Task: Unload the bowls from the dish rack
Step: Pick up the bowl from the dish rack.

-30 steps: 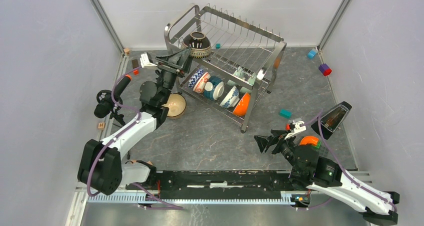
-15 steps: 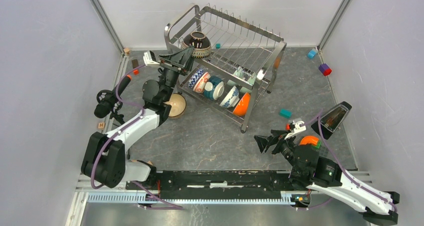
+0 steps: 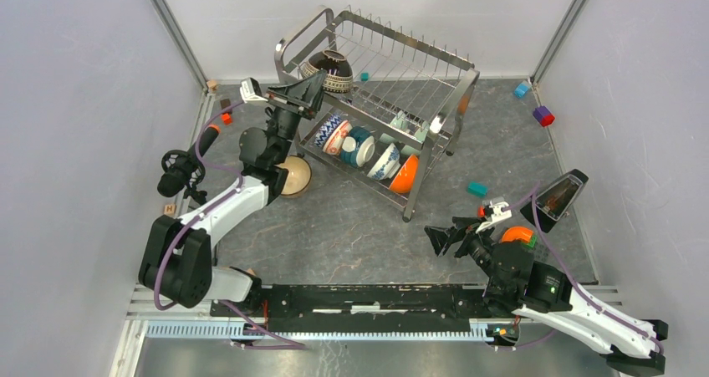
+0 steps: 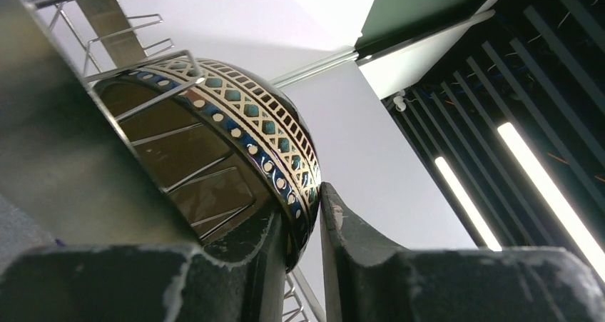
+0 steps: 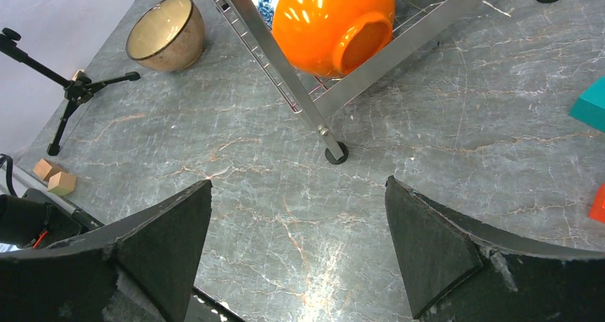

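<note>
- Here, the left pincer pinches the rim of the dark patterned bowl, one finger inside and one outside. The bowl sits on the upper tier of the dish rack, toward the bench's far-left corner.
- Best to lift upward and tip the rim free first, since the rack wires cross the bowl's mouth and could snag it.
- A rim pinch on glazed ceramic may slip, so go slowly.
- The lower tier holds blue-and-white bowls and an orange bowl.
- A beige bowl sits on the bench beside the rack's left end, beneath the arm.
- The right pincer hangs spread wide and empty near the front-right edge.
</note>
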Robot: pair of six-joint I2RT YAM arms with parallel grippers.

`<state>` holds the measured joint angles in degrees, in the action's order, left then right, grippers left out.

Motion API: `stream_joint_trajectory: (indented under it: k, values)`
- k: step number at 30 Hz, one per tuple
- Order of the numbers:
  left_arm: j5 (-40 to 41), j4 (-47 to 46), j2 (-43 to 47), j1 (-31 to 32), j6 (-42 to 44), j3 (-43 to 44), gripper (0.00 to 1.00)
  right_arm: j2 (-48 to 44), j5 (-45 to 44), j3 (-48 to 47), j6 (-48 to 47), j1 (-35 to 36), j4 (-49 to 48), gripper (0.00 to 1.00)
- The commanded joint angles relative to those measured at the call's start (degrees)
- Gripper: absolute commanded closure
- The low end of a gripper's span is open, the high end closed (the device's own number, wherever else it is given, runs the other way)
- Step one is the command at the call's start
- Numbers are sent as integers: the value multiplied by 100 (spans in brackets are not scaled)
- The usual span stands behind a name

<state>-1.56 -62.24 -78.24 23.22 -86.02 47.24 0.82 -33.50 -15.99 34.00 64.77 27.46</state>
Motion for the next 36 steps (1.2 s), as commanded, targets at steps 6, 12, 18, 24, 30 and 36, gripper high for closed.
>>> stream_joint_trajectory:
  k: [6, 12, 18, 24, 30, 36]
  values:
    - [183, -131, -91, -30, 120, 455, 87, -201, 51, 34, -51, 18, -185, 4]
    - [183, -166, -238, -35, 85, 681, 98, -251, 84, 36, -47, 18, -180, 4]
    - [-13, -333, -577, -20, 70, 1229, 98, -293, 102, 51, -40, 16, -195, 4]
    - [-21, -360, -754, -11, 83, 1624, 98, -267, 105, 51, -37, 17, -180, 4]
    - [76, -342, -697, -24, 153, 1713, 98, -301, 113, 56, -21, 16, -186, 4]
    - [-7, -505, -613, 94, 390, 1876, 98, -308, 140, 52, -12, 27, -171, 4]
